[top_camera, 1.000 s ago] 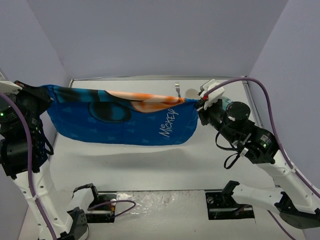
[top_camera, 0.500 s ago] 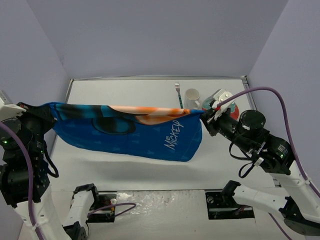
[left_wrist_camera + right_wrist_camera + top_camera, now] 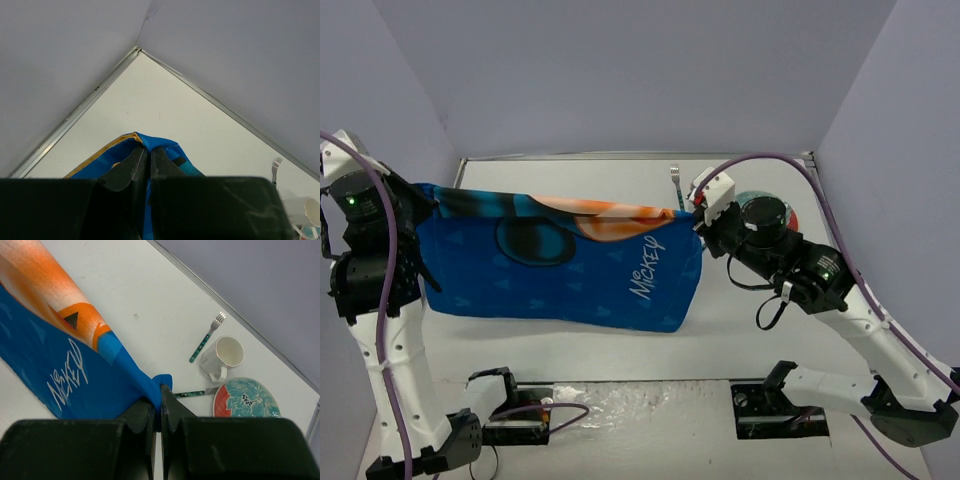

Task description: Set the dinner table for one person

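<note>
Your left gripper (image 3: 146, 156) is clamping one placemat (image 3: 560, 275) corner | your right gripper (image 3: 161, 398) is clamping the other | white lettering (image 3: 646, 268) is reading "Mickey"

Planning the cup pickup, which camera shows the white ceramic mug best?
Right wrist view: the white ceramic mug shows whole, rim and handle clear. Left wrist view catches only part at its corner; in the top view the right arm seems to hide it.

A blue Mickey placemat (image 3: 560, 275) hangs stretched over the white dinner table (image 3: 570, 345), its left corner pinched in the left gripper (image 3: 423, 196) and its right corner in the right gripper (image 3: 698, 213), with a fork (image 3: 674, 180) lying near the far edge, just beyond the right gripper.
</note>
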`<control>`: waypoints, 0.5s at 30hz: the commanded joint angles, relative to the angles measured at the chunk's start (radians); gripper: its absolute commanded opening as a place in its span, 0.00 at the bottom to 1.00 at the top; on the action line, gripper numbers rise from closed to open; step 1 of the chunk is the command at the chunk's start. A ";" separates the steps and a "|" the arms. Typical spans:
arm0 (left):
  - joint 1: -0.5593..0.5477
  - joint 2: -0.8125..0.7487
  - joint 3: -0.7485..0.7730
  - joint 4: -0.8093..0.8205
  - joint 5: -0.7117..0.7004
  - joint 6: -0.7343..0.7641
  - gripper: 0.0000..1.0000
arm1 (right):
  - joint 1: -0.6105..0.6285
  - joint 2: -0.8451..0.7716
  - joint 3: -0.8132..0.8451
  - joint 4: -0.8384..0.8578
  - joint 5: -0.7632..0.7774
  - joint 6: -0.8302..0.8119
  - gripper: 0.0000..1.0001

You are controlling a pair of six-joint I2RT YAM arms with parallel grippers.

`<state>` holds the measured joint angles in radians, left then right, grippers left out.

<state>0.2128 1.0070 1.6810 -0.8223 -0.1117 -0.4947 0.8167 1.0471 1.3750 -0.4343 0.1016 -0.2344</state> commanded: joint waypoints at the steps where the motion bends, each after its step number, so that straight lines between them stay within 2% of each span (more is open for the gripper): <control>1: 0.005 0.035 0.036 0.137 -0.060 0.038 0.00 | -0.023 0.024 0.055 0.116 0.082 -0.036 0.00; 6: 0.005 0.048 0.075 0.126 -0.032 0.021 0.00 | -0.024 0.019 0.084 0.129 0.065 -0.032 0.00; 15: 0.005 -0.082 0.014 0.102 -0.087 0.023 0.00 | -0.024 -0.067 0.045 0.111 -0.011 0.009 0.00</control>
<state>0.2105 1.0050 1.6913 -0.8002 -0.1099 -0.4860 0.8047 1.0453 1.4110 -0.3856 0.0944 -0.2459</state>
